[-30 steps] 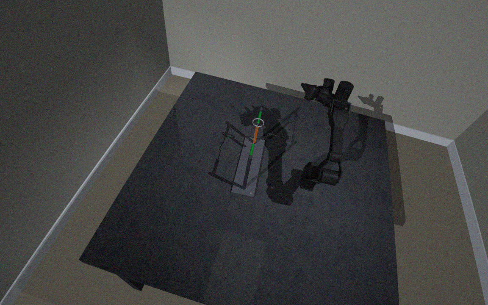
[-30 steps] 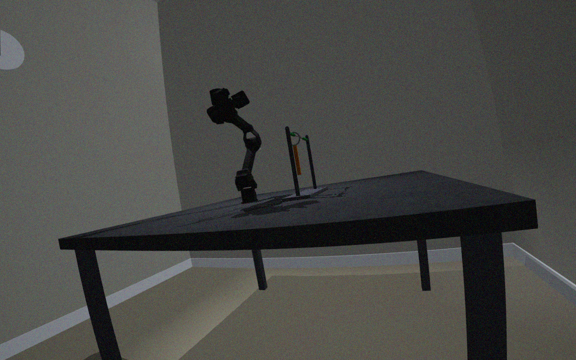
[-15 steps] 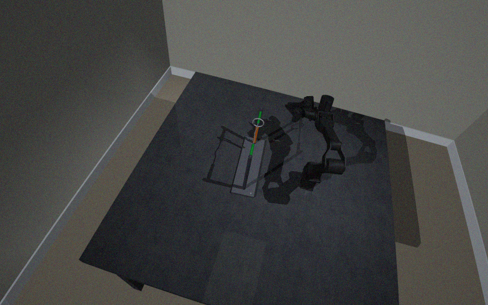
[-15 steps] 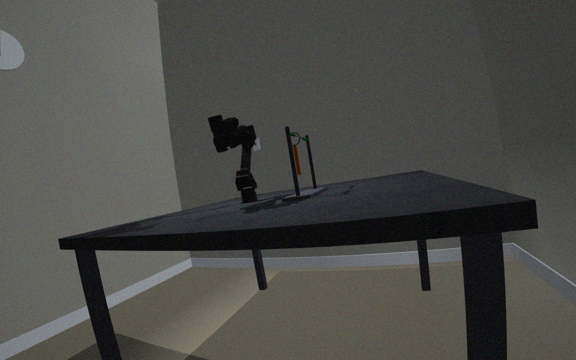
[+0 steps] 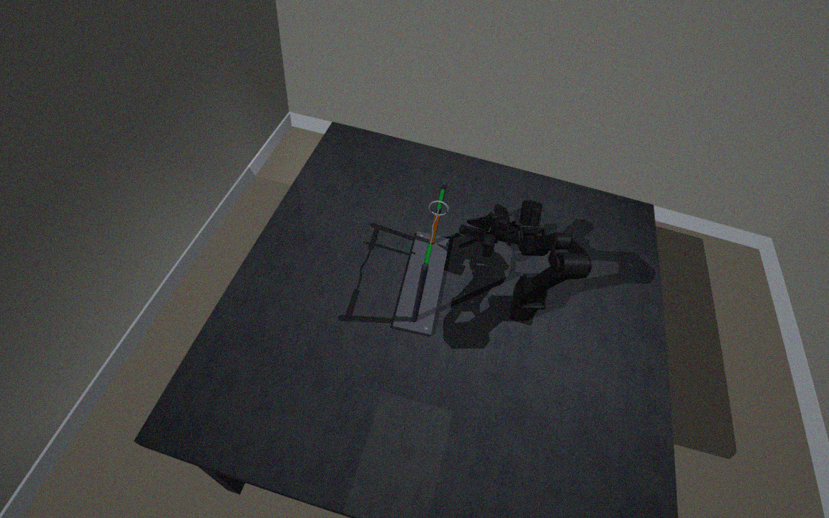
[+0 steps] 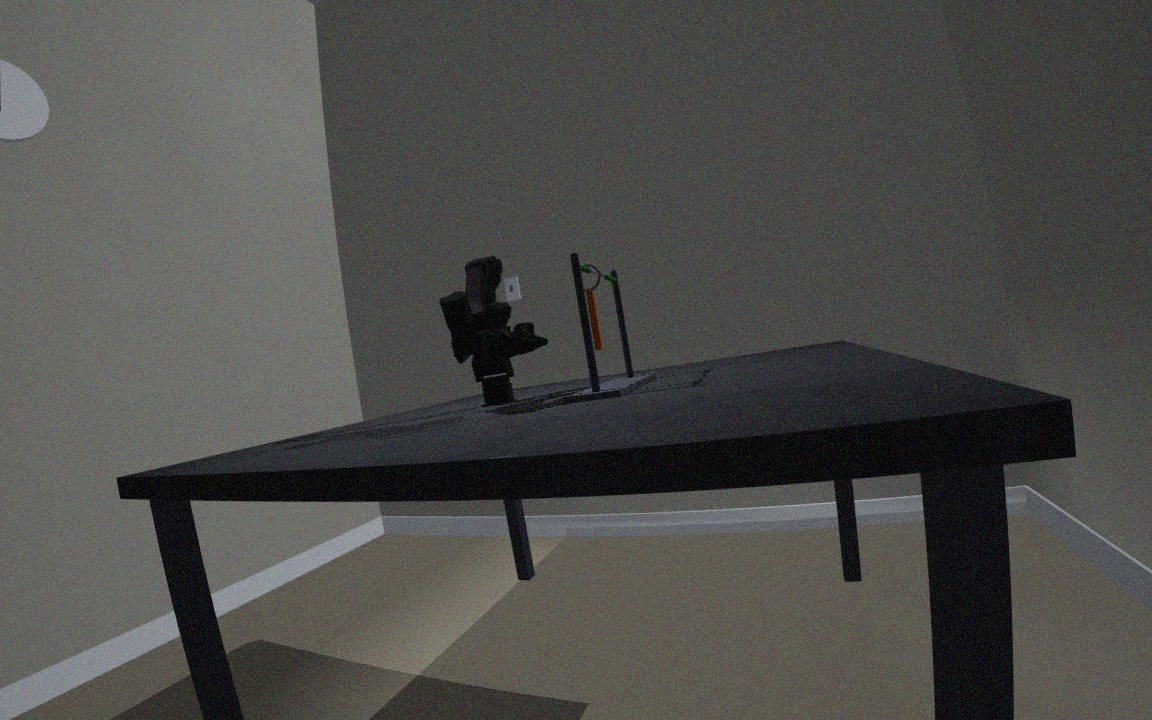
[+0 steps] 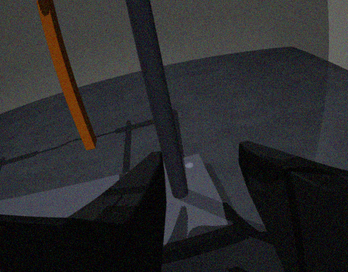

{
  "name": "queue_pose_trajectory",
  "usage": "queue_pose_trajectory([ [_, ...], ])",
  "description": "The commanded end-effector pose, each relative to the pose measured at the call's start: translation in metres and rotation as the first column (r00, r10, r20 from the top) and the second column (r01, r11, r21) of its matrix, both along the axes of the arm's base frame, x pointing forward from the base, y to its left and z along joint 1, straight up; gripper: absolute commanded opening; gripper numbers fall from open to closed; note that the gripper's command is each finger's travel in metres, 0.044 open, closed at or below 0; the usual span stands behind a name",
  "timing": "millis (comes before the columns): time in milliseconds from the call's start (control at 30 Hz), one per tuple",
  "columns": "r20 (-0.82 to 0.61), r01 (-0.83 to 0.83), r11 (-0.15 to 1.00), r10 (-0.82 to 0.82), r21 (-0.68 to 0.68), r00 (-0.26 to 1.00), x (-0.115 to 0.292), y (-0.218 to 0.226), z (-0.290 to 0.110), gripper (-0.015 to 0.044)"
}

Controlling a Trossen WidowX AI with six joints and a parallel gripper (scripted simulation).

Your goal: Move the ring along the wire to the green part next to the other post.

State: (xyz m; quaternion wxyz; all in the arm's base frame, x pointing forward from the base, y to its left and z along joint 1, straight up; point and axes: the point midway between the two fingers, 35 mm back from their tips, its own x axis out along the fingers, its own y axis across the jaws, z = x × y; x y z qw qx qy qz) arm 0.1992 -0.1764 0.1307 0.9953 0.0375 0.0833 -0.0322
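Observation:
The ring [image 5: 429,208] [image 6: 600,277] hangs around the wire at the green part [image 5: 441,193] [image 6: 585,267] next to one post [image 6: 584,324] [image 7: 155,83]. Its orange handle [image 5: 435,228] [image 6: 594,320] [image 7: 67,83] hangs down from it. The other green part [image 5: 428,252] [image 6: 611,278] is beside the other post [image 5: 420,289] [image 6: 621,326]. My gripper [image 5: 458,229] [image 6: 545,340] [image 7: 201,157] is partly open, with nothing between its fingers. It is on the arm's side of the posts, apart from the handle, which appears left of the fingers in the wrist view. The thin grey wire is hard to make out.
The posts stand on a pale base plate [image 5: 408,283] [image 6: 618,390] [image 7: 87,193] on a dark table [image 5: 533,399] [image 6: 831,394]. The arm [image 5: 533,289] [image 6: 477,331] stands right of the plate in the top view. Shadows of the arm, posts and wire cross the table.

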Motion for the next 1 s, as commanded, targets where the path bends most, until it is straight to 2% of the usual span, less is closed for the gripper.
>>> queue_pose_trajectory([
  [0,-0.003,-0.061,0.997,0.061,-0.036,0.998,0.0,0.025,-0.022,0.016],
  [167,-0.007,-0.131,0.988,0.131,-0.079,0.991,-0.004,0.059,-0.046,0.016],
  [300,-0.008,-0.134,0.988,0.134,-0.08,0.991,-0.003,0.06,-0.047,0.016],
  [733,-0.006,-0.134,0.988,0.134,-0.082,0.991,0.043,0.063,-0.007,0.016],
  [967,-0.003,-0.134,0.988,0.134,-0.081,0.991,0.047,0.067,-0.004,0.016],
])
